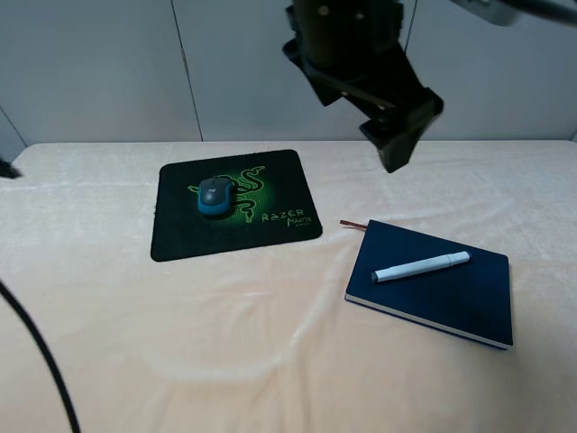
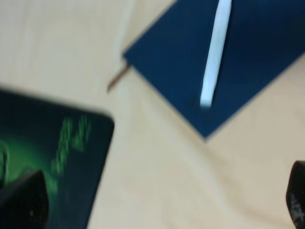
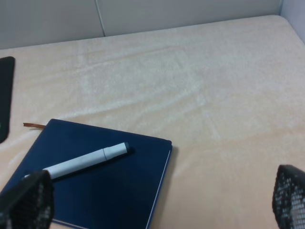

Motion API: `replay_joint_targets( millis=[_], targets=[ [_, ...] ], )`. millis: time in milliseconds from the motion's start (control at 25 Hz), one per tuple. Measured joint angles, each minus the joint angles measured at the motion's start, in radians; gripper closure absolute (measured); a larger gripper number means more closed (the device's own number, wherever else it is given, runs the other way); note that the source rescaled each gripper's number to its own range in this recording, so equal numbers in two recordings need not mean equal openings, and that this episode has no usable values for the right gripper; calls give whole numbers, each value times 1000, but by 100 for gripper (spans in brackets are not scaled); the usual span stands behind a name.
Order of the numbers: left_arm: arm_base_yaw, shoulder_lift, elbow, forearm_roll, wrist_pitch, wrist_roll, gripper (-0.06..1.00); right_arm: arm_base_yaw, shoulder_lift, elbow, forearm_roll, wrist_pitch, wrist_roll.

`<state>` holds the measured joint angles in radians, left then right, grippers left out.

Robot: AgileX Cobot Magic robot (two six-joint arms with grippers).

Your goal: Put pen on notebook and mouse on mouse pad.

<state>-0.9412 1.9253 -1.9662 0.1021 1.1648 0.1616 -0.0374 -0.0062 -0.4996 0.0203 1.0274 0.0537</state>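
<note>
The dark grey and teal mouse (image 1: 215, 196) rests on the black mouse pad (image 1: 270, 185), left of its green logo. The white pen (image 1: 421, 267) lies slantwise on the navy notebook (image 1: 460, 302), whose ribbon (image 1: 352, 224) sticks out toward the pad. The blurred left wrist view looks down on the pen (image 2: 215, 52), the notebook (image 2: 267, 57) and a corner of the mouse pad (image 2: 71, 157). My left gripper (image 2: 157, 202) is open, high above them, holding nothing. My right gripper (image 3: 157, 205) is open and empty, near the notebook (image 3: 119, 191) and pen (image 3: 83, 162).
A black arm (image 1: 361, 63) hangs in the upper middle of the exterior view, above the table's back; it is my left arm. Cream cloth (image 1: 225, 352) covers the table. A dark cable (image 1: 36, 352) runs along the front left. A grey wall stands behind.
</note>
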Motion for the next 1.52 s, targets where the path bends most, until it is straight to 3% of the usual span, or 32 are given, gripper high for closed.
replay_joint_targets(
  millis=[440, 880, 1240, 1360, 1520],
  targets=[
    [67, -548, 516, 5, 0, -99, -5, 0, 0, 0, 0, 0, 0],
    [68, -1075, 890, 4, 2, -148, -5, 0, 0, 0, 0, 0, 0],
    [72, -1425, 1103, 3, 2, -162, -5, 0, 0, 0, 0, 0, 0],
    [123, -1516, 1171, 20, 2, -198, -5, 0, 0, 0, 0, 0, 0],
    [265, -1615, 1247, 45, 0, -251, -5, 0, 0, 0, 0, 0, 0]
  ],
)
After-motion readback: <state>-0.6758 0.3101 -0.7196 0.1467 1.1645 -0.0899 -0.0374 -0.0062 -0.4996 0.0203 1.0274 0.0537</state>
